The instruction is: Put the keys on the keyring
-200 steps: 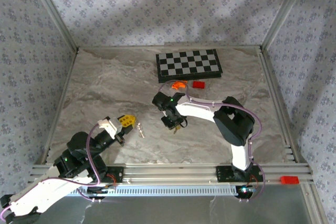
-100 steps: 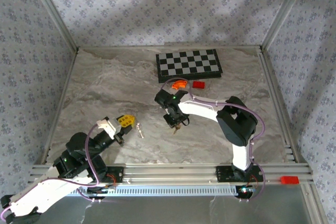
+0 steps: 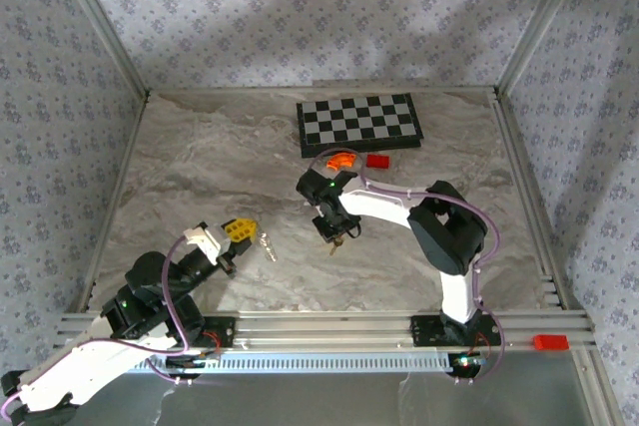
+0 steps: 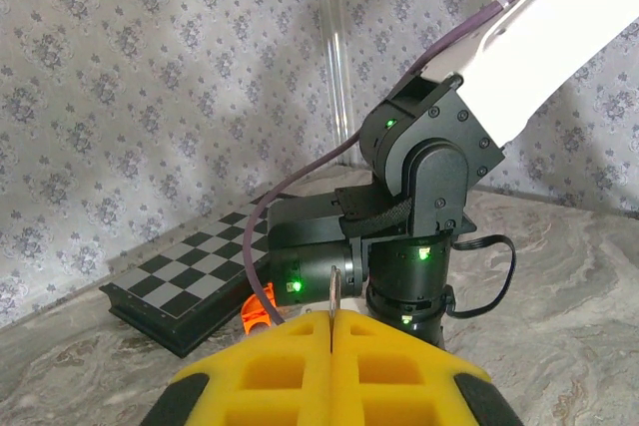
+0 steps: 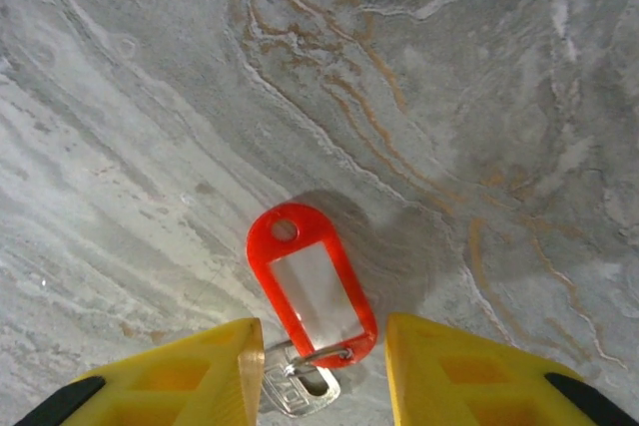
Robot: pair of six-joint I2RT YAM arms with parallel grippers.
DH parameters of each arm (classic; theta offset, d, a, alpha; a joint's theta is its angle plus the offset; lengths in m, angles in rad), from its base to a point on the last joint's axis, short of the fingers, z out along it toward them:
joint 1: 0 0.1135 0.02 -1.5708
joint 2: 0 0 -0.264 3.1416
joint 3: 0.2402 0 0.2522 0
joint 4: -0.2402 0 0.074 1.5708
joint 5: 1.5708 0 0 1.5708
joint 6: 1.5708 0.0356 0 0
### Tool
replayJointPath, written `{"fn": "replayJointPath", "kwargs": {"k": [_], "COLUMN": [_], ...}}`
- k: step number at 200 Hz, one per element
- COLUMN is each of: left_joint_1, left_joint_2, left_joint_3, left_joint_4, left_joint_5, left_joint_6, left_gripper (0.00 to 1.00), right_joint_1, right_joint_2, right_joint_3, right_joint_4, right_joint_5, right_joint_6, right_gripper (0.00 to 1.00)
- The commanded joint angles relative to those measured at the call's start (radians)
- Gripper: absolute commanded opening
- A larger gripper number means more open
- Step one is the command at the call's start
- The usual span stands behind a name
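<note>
Step in hand: we judge this to be the pick-up of the keys (image 5: 312, 291); they are bracketed but not yet gripped.
State of the right gripper (image 5: 321, 336): its jaws stand partly apart at the bottom centre of the wrist view, straddling the lower end of the red tag. The finger (image 5: 215, 361) at lower left seems to touch the silvery key part, but a gap shows on the other side, so we hold nothing there.
Where the keys are: flat on the marble table (image 5: 479, 97), with the holed end of the tag pointing to the upper left and the metal part at the bottom edge between the fingers.
State of the left gripper (image 4: 331, 318): it is pressed fully together, with a thin silvery sliver rising from the seam. We take that sliver for the keyring (image 3: 266, 244), which from above shows just right of the yellow tips, lower left of centre.
Keys to keyring: apart, with bare marble between them.
Next move calls for: closing squarely on the tag, lifting it, and carrying it toward the lower left. Then we must line it up finely with the thin loop.
Risk, as we judge it: the flat tag may skid or pivot as the jaws close.
Bystanders: the chessboard (image 3: 359, 122), orange piece (image 3: 341, 160) and red block (image 3: 377, 161) lie at upper centre, apart from the work.
</note>
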State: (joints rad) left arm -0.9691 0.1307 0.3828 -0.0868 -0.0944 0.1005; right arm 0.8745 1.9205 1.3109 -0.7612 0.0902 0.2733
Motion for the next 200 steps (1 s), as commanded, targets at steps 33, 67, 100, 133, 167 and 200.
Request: {"fn": "replayJointPath", "kwargs": {"k": [33, 67, 100, 133, 167, 200], "left_joint_1": [-0.008, -0.008, -0.008, -0.008, -0.008, -0.008], "left_joint_2": [-0.02, -0.02, -0.02, -0.02, -0.019, -0.019], "left_joint_3": [0.005, 0.005, 0.005, 0.005, 0.008, 0.007], "left_joint_4": [0.033, 0.035, 0.035, 0.036, 0.038, 0.036], "left_joint_5": [0.007, 0.006, 0.007, 0.005, 0.008, 0.008], "left_joint_6": [0.003, 0.004, 0.002, 0.004, 0.004, 0.004], "left_gripper": [0.0, 0.0, 0.0, 0.0, 0.0, 0.0], "right_joint_1": [-0.006, -0.006, -0.005, -0.005, -0.005, -0.003], "right_joint_2": [0.02, 0.005, -0.005, -0.025, -0.039, -0.054], "right_joint_3": [-0.033, -0.035, -0.032, -0.036, -0.041, -0.044], "right_joint_4": [-0.007, -0.009, -0.021, -0.032, -0.035, -0.034], "right_joint_5": [-0.004, 0.004, 0.006, 0.009, 0.006, 0.008], "right_joint_6": [0.011, 0.01, 0.005, 0.005, 0.003, 0.009], "right_gripper": [0.34, 0.3, 0.24, 0.19, 0.18, 0.15]}}
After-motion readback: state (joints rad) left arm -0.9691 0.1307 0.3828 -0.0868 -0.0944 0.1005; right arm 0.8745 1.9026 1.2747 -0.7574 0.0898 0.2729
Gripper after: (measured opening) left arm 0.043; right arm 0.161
